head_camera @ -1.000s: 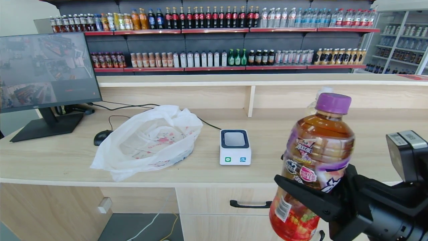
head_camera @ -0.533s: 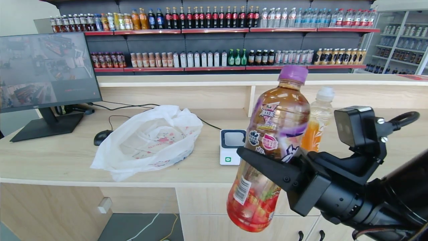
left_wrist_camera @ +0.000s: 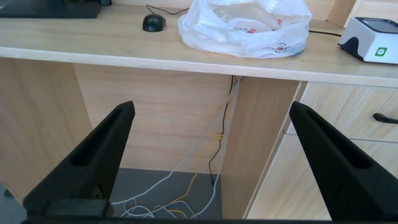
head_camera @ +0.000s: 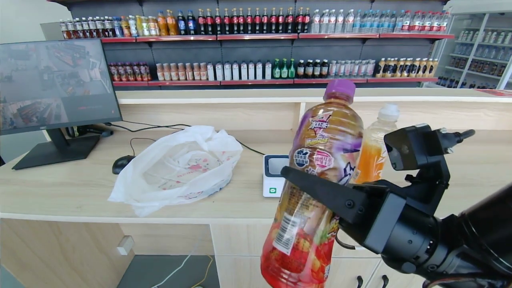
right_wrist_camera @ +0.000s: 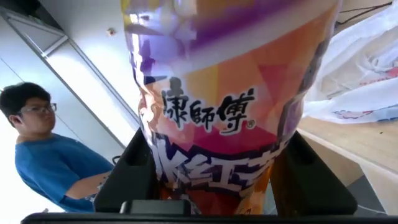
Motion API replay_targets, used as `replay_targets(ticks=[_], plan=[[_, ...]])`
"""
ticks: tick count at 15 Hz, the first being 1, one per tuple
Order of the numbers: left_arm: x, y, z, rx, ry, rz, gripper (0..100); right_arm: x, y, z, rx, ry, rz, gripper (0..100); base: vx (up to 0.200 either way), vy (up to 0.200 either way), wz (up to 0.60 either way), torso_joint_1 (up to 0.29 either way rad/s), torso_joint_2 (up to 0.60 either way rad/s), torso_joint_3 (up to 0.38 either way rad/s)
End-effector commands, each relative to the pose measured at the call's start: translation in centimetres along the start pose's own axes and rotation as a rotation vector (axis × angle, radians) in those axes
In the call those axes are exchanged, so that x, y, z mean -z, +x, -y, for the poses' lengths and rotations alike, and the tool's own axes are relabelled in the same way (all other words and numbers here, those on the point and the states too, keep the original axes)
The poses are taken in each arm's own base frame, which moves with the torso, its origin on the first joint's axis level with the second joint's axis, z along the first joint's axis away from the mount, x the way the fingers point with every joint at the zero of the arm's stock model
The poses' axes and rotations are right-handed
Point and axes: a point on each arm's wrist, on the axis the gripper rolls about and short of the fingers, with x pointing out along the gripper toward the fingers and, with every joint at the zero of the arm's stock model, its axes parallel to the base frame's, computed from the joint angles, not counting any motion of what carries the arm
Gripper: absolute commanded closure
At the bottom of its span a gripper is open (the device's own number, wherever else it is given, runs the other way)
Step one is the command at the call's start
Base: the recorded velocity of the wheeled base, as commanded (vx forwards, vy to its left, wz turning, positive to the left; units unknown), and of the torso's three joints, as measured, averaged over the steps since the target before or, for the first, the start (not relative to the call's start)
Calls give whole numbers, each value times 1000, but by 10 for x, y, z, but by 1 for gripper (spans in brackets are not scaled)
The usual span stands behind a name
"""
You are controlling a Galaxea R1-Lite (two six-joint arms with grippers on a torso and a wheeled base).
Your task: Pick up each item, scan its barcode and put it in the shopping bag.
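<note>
Bottle: purple-capped tea bottle [head_camera: 325,136], tilted, over the desk's [head_camera: 60,188] front edge, near the scanner [head_camera: 273,176].
Right gripper [head_camera: 320,192]: clamped around bottle's middle.
Left gripper [left_wrist_camera: 211,113]: fingers spread, empty.
Handling: probably heavy, stiff, slick-labelled; mid-body hold suits.

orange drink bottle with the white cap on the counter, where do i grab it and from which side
Grip the clear plastic orange-drink bottle with the white cap around its mid body, fingers level, coming from the robot's side of the pale wooden counter. It stands upright, tall and round, with the raised back wall behind it, so a front side grasp probably suits best.
</note>
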Motion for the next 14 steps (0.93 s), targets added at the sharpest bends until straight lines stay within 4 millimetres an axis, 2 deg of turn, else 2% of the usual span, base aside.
replay_targets(ticks=[1, 7, 14], plan=[[0, 0, 0, 0, 0, 0, 0, -5, -4, -10, -29, 17, 17, 100, 0, 0, 0, 0, 0, 0], [0, 0, 0, 0, 0, 0, 0, -13, 3, -24, -96, 85, 46, 100, 0, 0, 0, 0, 0, 0], [0, 0, 0, 0, 0, 0, 0, -14, 3, -24, -98, 91, 48, 100, 0, 0, 0, 0, 0, 0]])
